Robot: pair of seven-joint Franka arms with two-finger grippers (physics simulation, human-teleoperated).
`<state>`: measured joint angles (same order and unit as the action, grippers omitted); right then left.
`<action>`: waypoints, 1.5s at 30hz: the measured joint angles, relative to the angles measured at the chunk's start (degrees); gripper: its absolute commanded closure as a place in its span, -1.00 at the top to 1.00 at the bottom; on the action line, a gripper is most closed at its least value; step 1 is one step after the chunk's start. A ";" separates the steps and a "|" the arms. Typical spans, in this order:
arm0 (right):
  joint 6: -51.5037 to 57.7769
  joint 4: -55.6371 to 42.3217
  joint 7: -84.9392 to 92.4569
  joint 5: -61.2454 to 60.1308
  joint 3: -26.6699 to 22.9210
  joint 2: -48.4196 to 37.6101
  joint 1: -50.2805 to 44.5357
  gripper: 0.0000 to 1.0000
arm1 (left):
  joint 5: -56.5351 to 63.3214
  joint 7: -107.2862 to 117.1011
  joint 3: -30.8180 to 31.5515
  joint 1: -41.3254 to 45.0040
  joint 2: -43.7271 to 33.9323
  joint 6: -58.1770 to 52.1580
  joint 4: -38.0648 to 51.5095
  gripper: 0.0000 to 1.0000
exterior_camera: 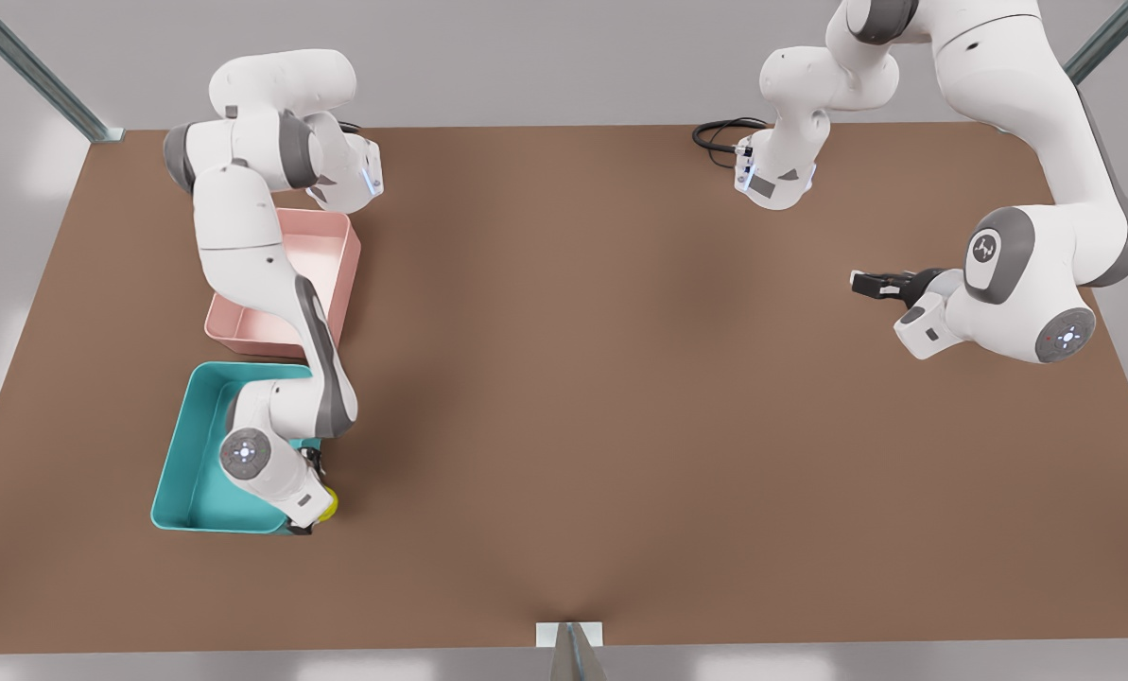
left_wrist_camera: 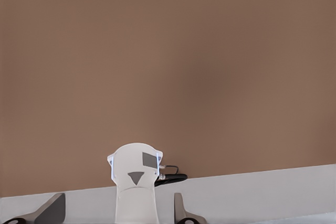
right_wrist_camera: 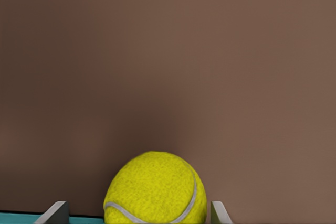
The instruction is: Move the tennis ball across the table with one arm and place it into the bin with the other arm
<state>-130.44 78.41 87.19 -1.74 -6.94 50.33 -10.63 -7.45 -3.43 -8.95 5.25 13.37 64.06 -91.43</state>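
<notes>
Surface: brown table, matte.
Teal bin: on the table, near its front-left corner.
Pink bin: on the table, just behind the teal bin.

Fuzzy felt tennis ball (pale smooth seam); matte brown table; smooth plastic teal bin.

No readable words or numbers anywhere (just a small emblem on an arm joint).
</notes>
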 measured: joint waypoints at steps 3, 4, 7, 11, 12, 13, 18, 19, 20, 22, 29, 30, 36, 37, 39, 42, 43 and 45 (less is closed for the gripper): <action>-0.36 -0.05 0.64 0.03 -0.17 0.61 0.00 1.00 | -0.01 0.17 0.00 -0.01 0.56 0.13 0.00 1.00; -0.45 -0.07 0.83 0.04 -0.26 0.71 0.00 1.00 | -0.04 0.16 0.00 0.00 1.02 0.19 0.00 1.00; -0.89 -0.29 1.35 0.06 -0.34 1.75 0.00 1.00 | -0.15 -0.03 0.00 -0.05 1.93 0.27 0.00 1.00; -1.66 -0.33 1.90 0.07 -0.35 2.51 0.00 1.00 | -0.22 -0.24 0.00 -0.07 2.15 0.33 0.00 1.00; -1.79 -0.33 2.02 0.06 -0.35 2.66 -0.03 1.00 | -0.23 -0.29 0.00 -0.07 2.16 0.34 0.00 1.00; -1.92 -0.33 2.13 0.03 -0.35 2.75 -0.09 1.00 | -0.21 -0.33 0.00 -0.05 2.16 0.40 0.04 1.00; -2.30 -0.33 2.59 -0.52 -0.35 3.15 -0.18 1.00 | 3.40 -0.48 3.80 0.42 0.88 3.31 1.57 1.00; -2.36 -0.33 2.67 -0.63 -0.35 3.21 -0.18 1.00 | 4.12 -0.51 4.18 0.43 0.77 3.95 1.66 1.00; -2.41 -0.33 2.74 -0.72 -0.35 3.31 -0.18 0.97 | 4.65 -0.54 4.37 0.34 0.72 4.50 1.71 1.00; -2.52 -0.39 2.88 -0.84 -0.35 3.47 -0.18 0.36 | 5.34 -0.59 4.51 0.18 0.68 5.34 1.74 1.00; -2.47 -0.59 3.23 -1.94 -0.10 2.46 -1.49 -0.07 | 6.10 -0.71 4.57 0.27 0.79 6.41 2.19 1.00; -2.36 -0.72 3.27 -2.42 -0.10 1.92 -1.89 -0.07 | 6.12 -0.72 4.57 0.29 0.82 6.47 2.19 1.00; 2.33 -1.13 1.58 -3.55 -0.71 -5.54 -2.77 -0.05 | 6.18 -0.75 4.56 0.29 1.00 6.70 2.19 1.00; 3.96 -0.97 1.18 -3.61 -1.53 -7.22 -2.58 -0.05 | 6.18 -0.75 4.56 0.29 1.01 6.71 2.19 1.00; 7.61 -0.64 0.47 -3.68 -3.53 -9.79 -1.78 -0.05 | 6.19 -0.75 4.57 0.40 0.99 6.68 2.21 1.00; 11.99 0.20 -0.69 -3.72 -7.09 -10.17 0.44 -0.05 | 6.16 -0.71 4.63 0.47 0.94 6.52 2.24 1.00; 12.97 0.40 -1.09 -3.73 -7.84 -9.67 1.19 -0.01 | 6.15 -0.70 4.63 0.47 0.94 6.47 2.22 1.00; 14.20 0.37 -1.85 -3.82 -8.37 -8.12 2.09 1.00 | 6.13 -0.68 4.65 0.46 0.93 6.40 2.20 1.00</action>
<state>-116.24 78.78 85.34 -5.56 -15.31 42.21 -8.54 -1.32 -4.11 -4.31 5.71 14.30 70.46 -89.22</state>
